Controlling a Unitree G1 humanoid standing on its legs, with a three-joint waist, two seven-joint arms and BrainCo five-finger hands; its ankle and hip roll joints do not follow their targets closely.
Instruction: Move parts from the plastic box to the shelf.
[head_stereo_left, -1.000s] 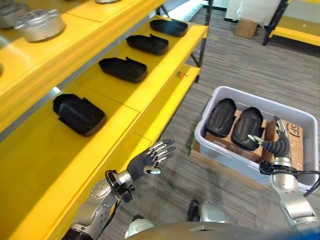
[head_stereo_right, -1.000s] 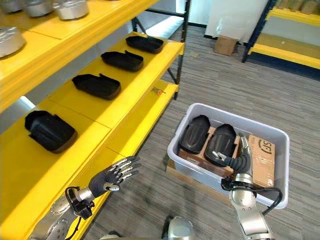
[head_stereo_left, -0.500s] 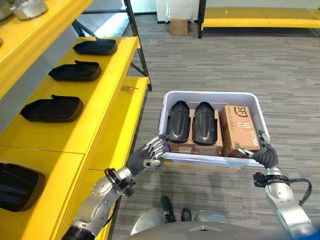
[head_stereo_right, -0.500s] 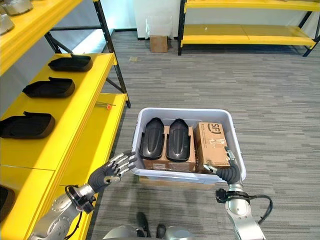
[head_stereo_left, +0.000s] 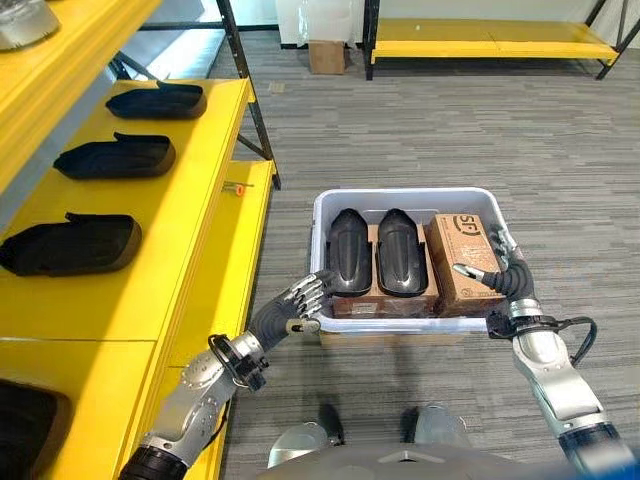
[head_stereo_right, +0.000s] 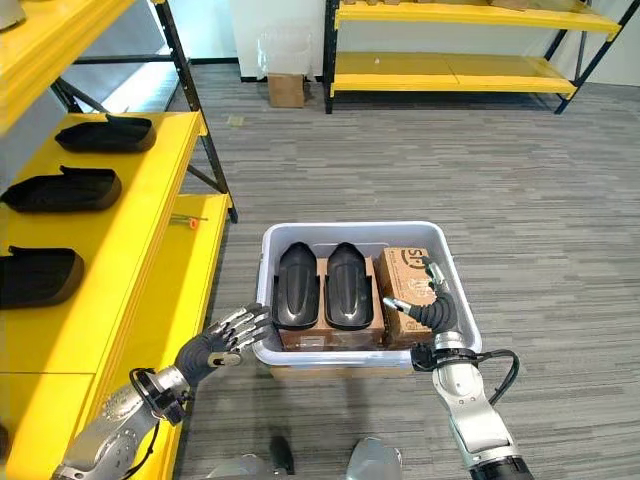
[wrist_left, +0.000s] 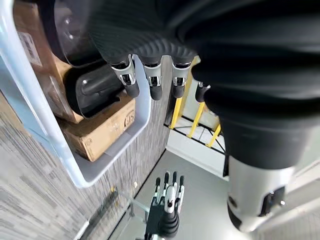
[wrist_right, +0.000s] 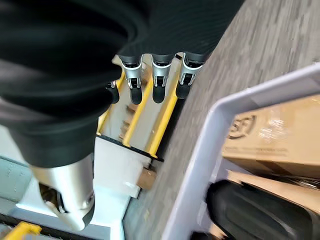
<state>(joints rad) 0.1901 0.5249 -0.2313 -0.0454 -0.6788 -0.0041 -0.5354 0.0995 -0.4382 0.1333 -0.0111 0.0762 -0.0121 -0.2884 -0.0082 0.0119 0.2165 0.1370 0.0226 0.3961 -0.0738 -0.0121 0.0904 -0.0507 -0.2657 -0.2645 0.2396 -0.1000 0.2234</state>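
Bright, even indoor light with soft shadows; both wrist views blur close up and bend at the edges.

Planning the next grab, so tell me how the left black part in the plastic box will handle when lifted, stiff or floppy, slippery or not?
The left black part looks like a rigid moulded shell, so probably stiff. Its glossy, rounded top may be slippery. It seems to lie loose on a cardboard box, so probably lifts free.

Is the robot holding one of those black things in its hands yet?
No, nothing is held. The left hand and right hand are open, fingers straight, at the plastic box, and both black parts lie inside.
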